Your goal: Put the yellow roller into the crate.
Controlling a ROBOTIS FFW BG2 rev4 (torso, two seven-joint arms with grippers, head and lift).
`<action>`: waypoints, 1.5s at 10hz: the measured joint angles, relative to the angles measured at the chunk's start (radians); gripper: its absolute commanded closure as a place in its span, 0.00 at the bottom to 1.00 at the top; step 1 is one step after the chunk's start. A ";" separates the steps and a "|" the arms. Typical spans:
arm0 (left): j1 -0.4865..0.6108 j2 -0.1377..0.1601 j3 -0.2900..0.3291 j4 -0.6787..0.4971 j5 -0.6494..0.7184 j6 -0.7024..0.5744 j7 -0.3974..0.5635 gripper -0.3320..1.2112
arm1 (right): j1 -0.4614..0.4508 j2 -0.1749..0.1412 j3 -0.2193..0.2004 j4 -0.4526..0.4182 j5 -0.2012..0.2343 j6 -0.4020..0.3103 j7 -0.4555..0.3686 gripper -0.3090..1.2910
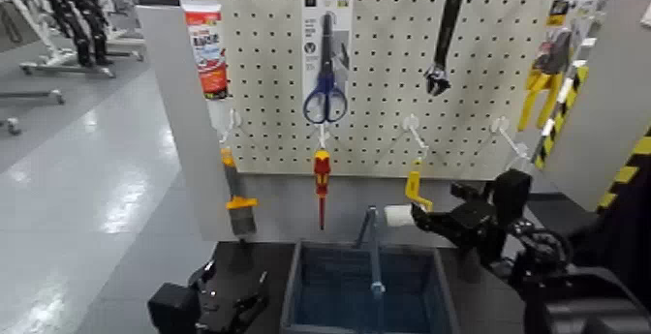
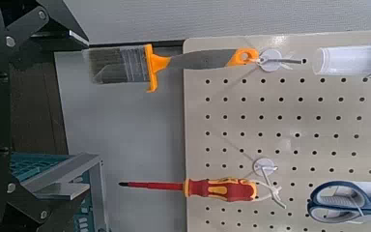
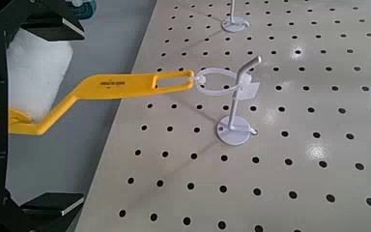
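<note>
Open gap btwn screwdriver [image 1: 322, 185] & roller [image 1: 415, 191]; crate handle [image 1: 374, 251] blocks mid-opening.

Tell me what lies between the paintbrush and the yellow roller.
In the head view, the red-and-yellow screwdriver hangs between paintbrush and yellow roller; the crate's upright handle also reaches into that stretch, nearer the roller.

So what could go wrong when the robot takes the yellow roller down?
The yellow roller still hangs by a loop on its hook, so it might snag if pulled straight down. The right gripper is still open and seems set to grip it only near the fuzzy end, so it could swing or slip. The crate's upright handle might bump it.
</note>
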 measured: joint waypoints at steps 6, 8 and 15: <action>-0.007 0.000 -0.006 0.007 0.001 -0.002 -0.001 0.38 | -0.163 -0.015 0.072 0.195 -0.071 -0.057 0.125 0.28; -0.009 -0.001 -0.007 0.009 0.002 -0.002 -0.001 0.38 | -0.199 -0.013 0.093 0.235 -0.081 -0.044 0.179 0.30; -0.003 -0.001 -0.002 0.007 0.006 -0.002 -0.001 0.38 | -0.187 -0.010 0.082 0.170 -0.064 0.024 0.200 0.94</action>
